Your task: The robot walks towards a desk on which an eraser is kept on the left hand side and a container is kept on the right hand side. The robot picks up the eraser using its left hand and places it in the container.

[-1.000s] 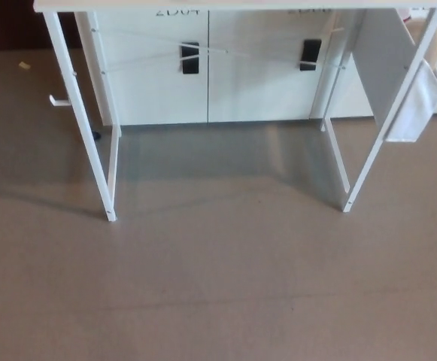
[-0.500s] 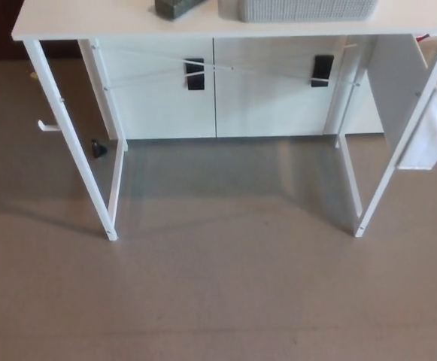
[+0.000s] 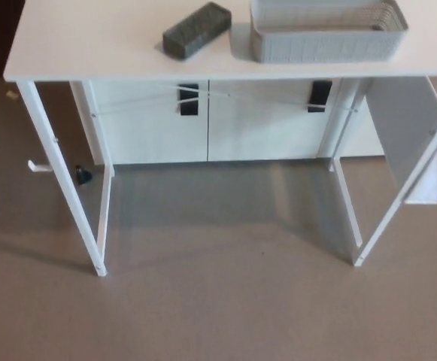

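Note:
A dark grey block eraser [image 3: 196,29] lies slantwise on the white desk [image 3: 90,45], left of centre. To its right stands a grey woven rectangular container [image 3: 327,31], open at the top; its far edge is cut off by the top of the picture. Eraser and container sit apart with a small gap between them. Neither of my hands shows in the head view.
The desk stands on thin white legs [image 3: 62,177] over a brown-grey floor [image 3: 226,301]. Behind it is a white cabinet [image 3: 203,120] with black handles. A white cloth [image 3: 432,177] hangs at the desk's right side. A small dark object [image 3: 83,176] lies on the floor near the left legs.
The whole picture has shifted: the camera has tilted up and come closer, so the desk top, eraser and container now show more fully. Nothing on the desk has moved.

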